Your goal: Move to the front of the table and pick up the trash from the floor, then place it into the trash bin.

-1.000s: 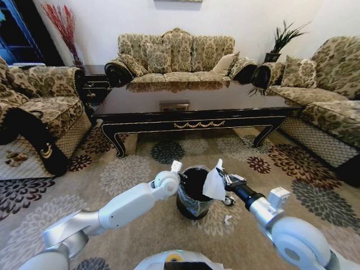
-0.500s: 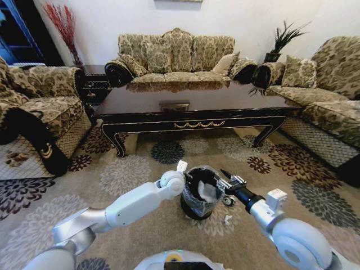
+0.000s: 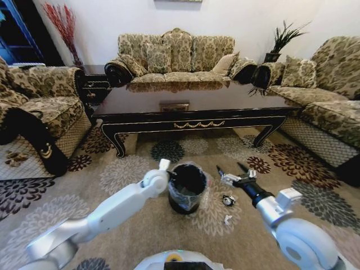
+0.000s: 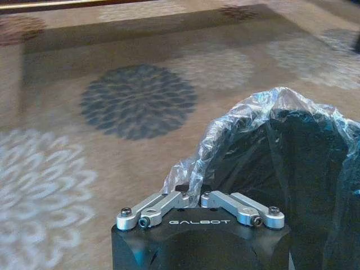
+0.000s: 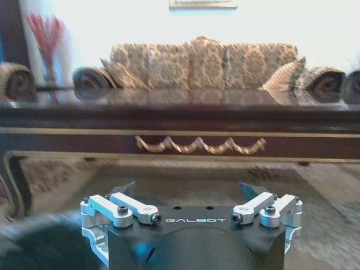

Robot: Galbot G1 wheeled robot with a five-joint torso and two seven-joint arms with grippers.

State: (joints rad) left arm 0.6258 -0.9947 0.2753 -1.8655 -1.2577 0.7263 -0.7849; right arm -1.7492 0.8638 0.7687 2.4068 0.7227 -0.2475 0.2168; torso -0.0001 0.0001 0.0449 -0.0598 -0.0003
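Note:
The trash bin [image 3: 187, 190], black with a crinkled clear bag over its rim, stands on the floor [image 3: 129, 174] in front of the table [image 3: 191, 107]. My left gripper [image 3: 170, 172] is shut on the bin's near-left rim; the left wrist view shows that gripper [image 4: 191, 194] pinching the bag edge of the bin [image 4: 292, 163]. To the right of the bin my right gripper [image 3: 229, 167] hangs open and holds nothing; the right wrist view shows its jaws [image 5: 188, 188] spread, facing the table's gold ornament [image 5: 199, 145]. Trash lies right of the bin: a small dark-and-silver piece [image 3: 228, 199] and a white paper bit [image 3: 226, 219].
A sofa [image 3: 177, 53] stands behind the table, with armchairs at left [image 3: 39, 107] and right [image 3: 332, 95]. A dark side table [image 3: 95, 81] and a potted plant [image 3: 281, 42] fill the back corners. Open carpet lies around the bin.
The white paper left my right gripper and went into the bin. That gripper opened and drew back to the right. My left gripper shifted the bin a little left.

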